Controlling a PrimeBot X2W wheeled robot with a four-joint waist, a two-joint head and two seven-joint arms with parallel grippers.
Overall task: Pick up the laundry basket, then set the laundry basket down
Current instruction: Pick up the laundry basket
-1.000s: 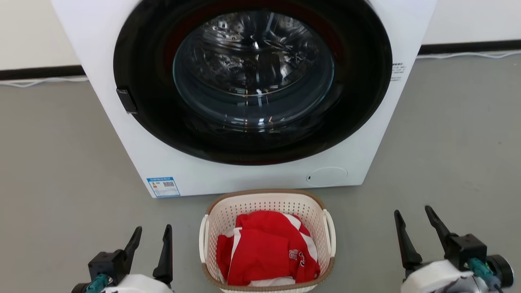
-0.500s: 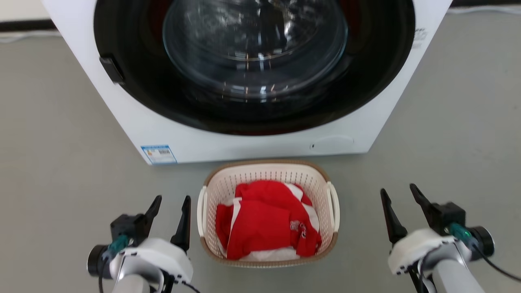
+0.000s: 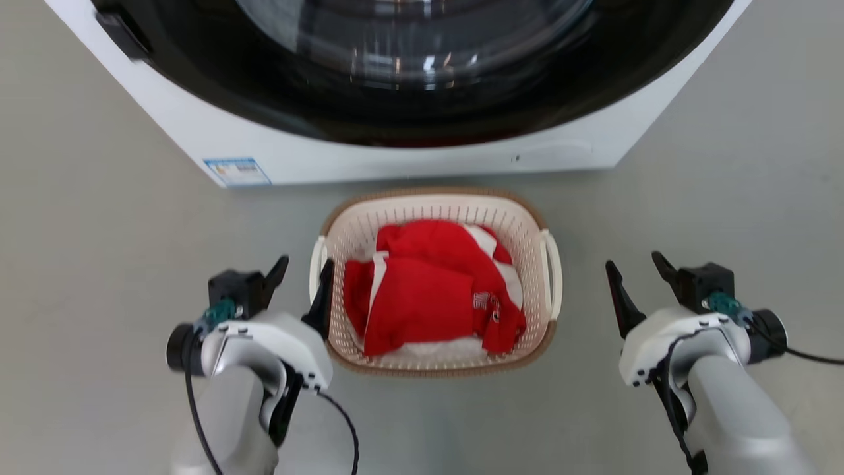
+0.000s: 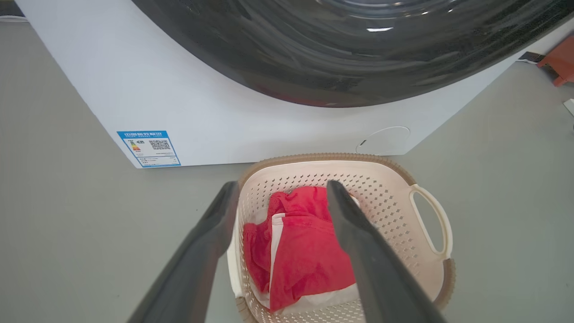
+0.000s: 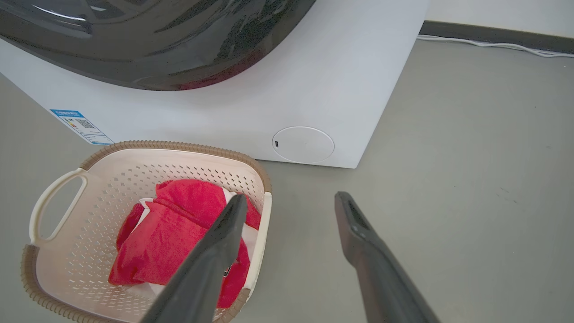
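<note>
Head view, left to right. Left claw (image 3: 304, 264): released, fingers spread, inner finger at the left handle (image 3: 317, 262) of the laundry basket (image 3: 435, 192); contact cannot be confirmed. In the left wrist view the two fingers appear either side of the basket's left wall. The basket stands on the grey floor (image 3: 99, 231), just before the washing machine (image 3: 369, 155), and holds a red-and-white garment (image 3: 422, 297). Right claw (image 3: 633, 260): released, fingers spread, over the floor, apart from the right handle (image 3: 551, 264).

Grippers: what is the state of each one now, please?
Left gripper: open, holding nothing, at the laundry basket's left side.
Right gripper: open, holding nothing.
</note>
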